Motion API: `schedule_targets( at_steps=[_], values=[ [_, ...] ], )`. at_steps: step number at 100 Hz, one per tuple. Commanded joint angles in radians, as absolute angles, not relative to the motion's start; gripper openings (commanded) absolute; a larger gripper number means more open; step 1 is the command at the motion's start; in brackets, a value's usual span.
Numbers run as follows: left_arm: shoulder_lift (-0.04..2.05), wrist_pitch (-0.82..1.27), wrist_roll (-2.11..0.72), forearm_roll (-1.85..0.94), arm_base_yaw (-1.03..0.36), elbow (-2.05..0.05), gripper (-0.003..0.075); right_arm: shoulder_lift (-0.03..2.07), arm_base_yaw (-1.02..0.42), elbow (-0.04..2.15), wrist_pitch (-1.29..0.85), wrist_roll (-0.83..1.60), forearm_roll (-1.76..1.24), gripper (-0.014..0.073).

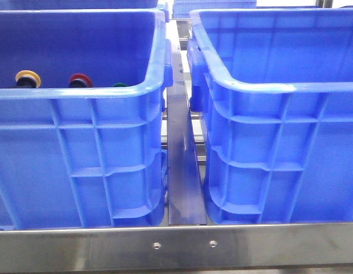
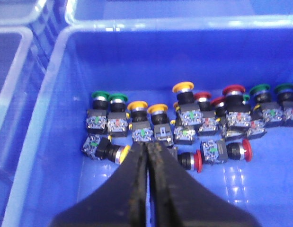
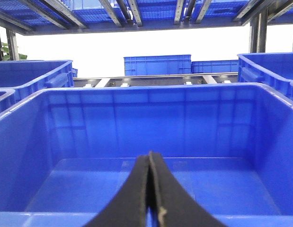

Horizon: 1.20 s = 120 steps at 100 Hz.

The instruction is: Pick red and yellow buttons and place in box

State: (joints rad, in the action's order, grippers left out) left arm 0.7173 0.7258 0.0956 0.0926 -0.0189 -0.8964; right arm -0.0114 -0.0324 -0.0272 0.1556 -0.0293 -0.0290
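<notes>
The step in hand looked like the very first reach: nothing had been picked, and neither gripper held anything. The left gripper (image 2: 147, 156), its black fingers pressed together with no gap, hung over the left-hand bright blue plastic crate (image 1: 79, 91), with its tips above the near edge of a cluster of small push buttons with black bodies. In that cluster a yellow-orange-capped button (image 2: 137, 107) stood upright just beyond the fingertips, with another like it beside it, and a red-capped button (image 2: 233, 91) stood further along the same row, with green-capped buttons (image 2: 100, 95) at both ends of the row. In the front view a yellow cap (image 1: 28, 77) and a red cap (image 1: 80, 80) showed just over that crate's near rim.

The right gripper (image 3: 150, 189) was likewise closed on nothing, facing into the right-hand blue ribbed crate (image 1: 279, 88), whose floor lay bare; this was probably the box to fill.

The next move, as I judged it, called for the left jaws to part, descend around one yellow cap without nudging its close neighbours, and grip before lifting across to the other crate.
</notes>
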Motion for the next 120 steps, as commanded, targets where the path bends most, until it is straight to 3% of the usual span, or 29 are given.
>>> schedule_targets(
  at_steps=[1, 19, 26, 77, 120],
  values=[
    [0.728, 0.661, 0.1, 0.084, -0.02, -0.931, 0.0073, -0.029, -0.029, -0.033, 0.236, -0.022, -0.018, -0.0068],
    [0.732, 0.654, 0.1, 0.082, -0.02, -0.931, 0.0412, -0.029, -0.029, -0.033, 0.236, -0.022, -0.018, -0.0068],
    [0.732, 0.641, 0.1, 0.07, -0.02, -0.931, 0.0483, -0.029, -0.029, -0.033, 0.236, -0.022, -0.018, -0.0068],
    [0.815, 0.68, -0.007, -0.123, -0.027, -0.956, 0.0476, -0.029, -0.029, -0.033, 0.236, -0.022, -0.018, -0.0068],
    [1.2, 0.714, 0.04, -0.09, -0.294, -1.197, 0.0473, -0.029, -0.029, -0.033, 0.236, -0.022, -0.018, -0.0068]
  ],
)
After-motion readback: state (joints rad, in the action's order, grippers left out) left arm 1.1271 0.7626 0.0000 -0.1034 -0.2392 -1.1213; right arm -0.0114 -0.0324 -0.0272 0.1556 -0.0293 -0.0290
